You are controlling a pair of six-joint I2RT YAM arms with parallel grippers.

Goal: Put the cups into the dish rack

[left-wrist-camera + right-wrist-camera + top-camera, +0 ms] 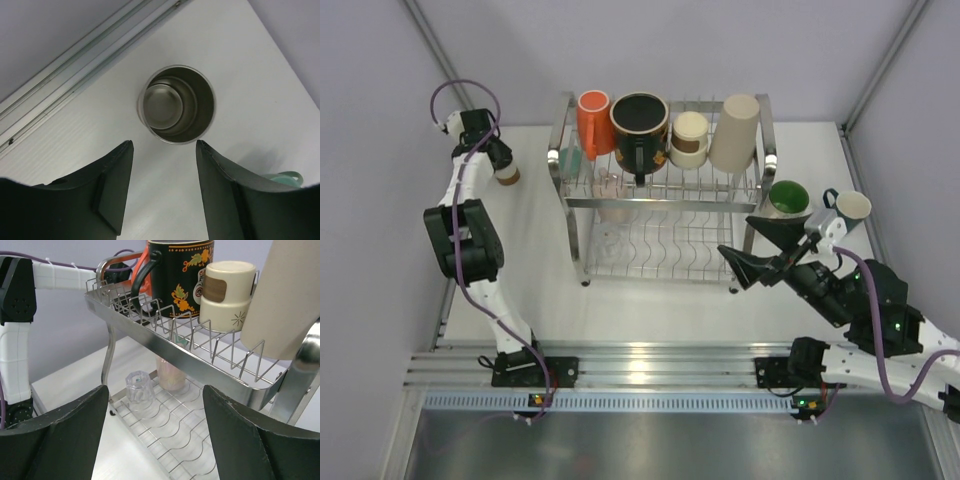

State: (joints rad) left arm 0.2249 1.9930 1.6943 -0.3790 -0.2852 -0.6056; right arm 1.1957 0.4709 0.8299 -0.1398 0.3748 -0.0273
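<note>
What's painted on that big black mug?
The black mug bears orange-yellow flowers; the right wrist view shows it best.

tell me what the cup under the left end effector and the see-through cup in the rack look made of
The grey cup under the left end effector: likely stainless steel, with a brushed sheen and reflective rings inside. The see-through cup: clear glass or plastic, cannot tell which.

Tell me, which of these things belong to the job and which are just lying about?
Job: two-tier chrome wire dish rack; in it, orange mug, black patterned mug, cream-and-brown mug, tall beige cup; waiting outside, steel cup, green cup, teal-handled mug.
Not part of it: purple cables, aluminium rail.
</note>
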